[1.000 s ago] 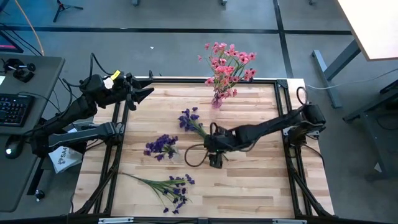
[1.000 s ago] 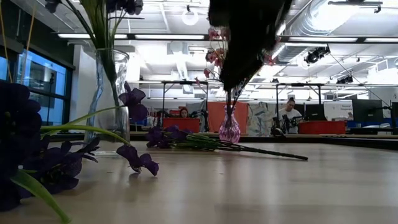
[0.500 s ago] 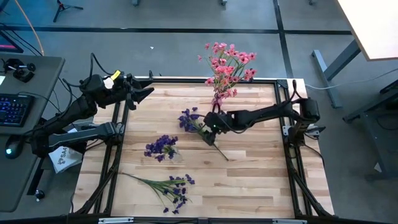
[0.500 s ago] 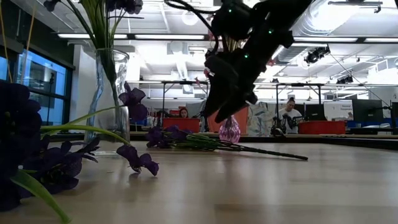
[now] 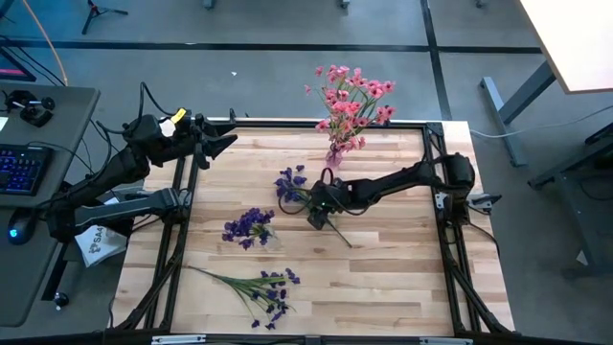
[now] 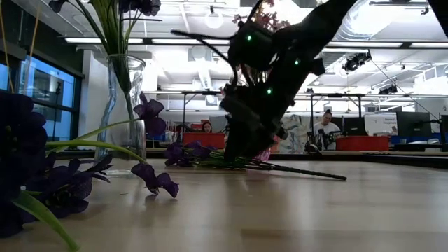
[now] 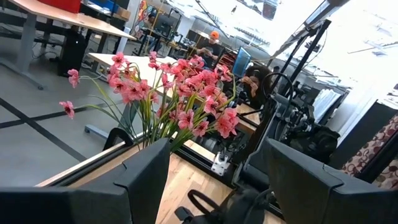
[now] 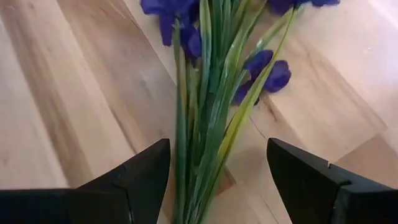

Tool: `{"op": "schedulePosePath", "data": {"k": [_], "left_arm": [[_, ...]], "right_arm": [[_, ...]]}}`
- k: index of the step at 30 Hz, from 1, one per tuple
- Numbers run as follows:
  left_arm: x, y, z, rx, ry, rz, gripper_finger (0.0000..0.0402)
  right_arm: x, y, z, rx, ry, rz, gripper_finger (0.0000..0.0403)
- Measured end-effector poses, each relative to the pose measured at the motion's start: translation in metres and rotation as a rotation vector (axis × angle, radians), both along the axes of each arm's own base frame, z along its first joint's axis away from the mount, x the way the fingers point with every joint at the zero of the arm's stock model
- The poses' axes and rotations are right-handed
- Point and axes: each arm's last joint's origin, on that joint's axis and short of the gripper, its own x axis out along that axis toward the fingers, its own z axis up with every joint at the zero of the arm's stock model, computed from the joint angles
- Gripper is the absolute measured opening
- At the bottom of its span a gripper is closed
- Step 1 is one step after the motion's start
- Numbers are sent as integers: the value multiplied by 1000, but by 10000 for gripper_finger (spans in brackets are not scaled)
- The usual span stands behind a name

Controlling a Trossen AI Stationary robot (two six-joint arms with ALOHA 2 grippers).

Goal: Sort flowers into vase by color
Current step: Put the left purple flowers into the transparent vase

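Observation:
A purple sprig [image 5: 292, 184] lies flat on the table's middle, its green stems [image 8: 208, 124] running toward the near right. My right gripper [image 8: 217, 186] is open and low over those stems [image 6: 238, 150], one finger on either side, touching nothing that I can see. Pink flowers [image 5: 350, 96] stand in a small tinted vase [image 5: 334, 153] at the far edge. More purple blossoms [image 5: 251, 225] stand in a clear glass vase [image 6: 126, 105]. Another purple sprig [image 5: 259, 287] lies near the near edge. My left gripper [image 5: 228, 144] waits, open, at the far left corner.
The table's metal frame [image 5: 192, 172] runs along its edges, with posts at the corners. The clear vase stands left of the lying sprig, the pink vase just beyond it. Bare wood [image 5: 393, 278] stretches across the near right. People sit at desks far behind the table [image 6: 325, 122].
My right gripper has swung from above the table's middle toward the far left and come down over the lying purple sprig's stems. The sprig has stayed where it was.

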Motion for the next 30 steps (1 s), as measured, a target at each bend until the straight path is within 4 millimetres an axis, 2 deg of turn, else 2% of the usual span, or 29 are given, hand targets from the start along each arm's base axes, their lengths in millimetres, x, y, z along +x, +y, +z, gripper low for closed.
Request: {"op": "schedulePosePath", "data": {"k": [5,8,11,14,15,18,22,27,30], "left_arm": [[0,0,0,0,0,0,246],[0,0,0,0,1,0,246],[0,0,0,-1,2,0,246],[0,0,-1,7,14,0,246],[0,0,-2,10,22,0,246],[0,0,-4,5,47,0,246],[0,0,-7,-8,71,-1,246],[-3,-2,-8,0,88,-1,246],[-4,-2,-8,23,92,-1,246]], "right_arm": [[3,7,-13,-2,13,-39,248],[2,15,-19,-20,32,-53,211],[0,23,-19,-19,50,-62,135],[-4,29,-9,31,56,-20,33],[-6,31,-4,59,58,12,19],[-14,38,19,139,41,89,21],[-27,46,61,81,-28,131,7],[-48,65,91,43,-49,155,5],[-59,78,98,40,-89,149,4]]}}
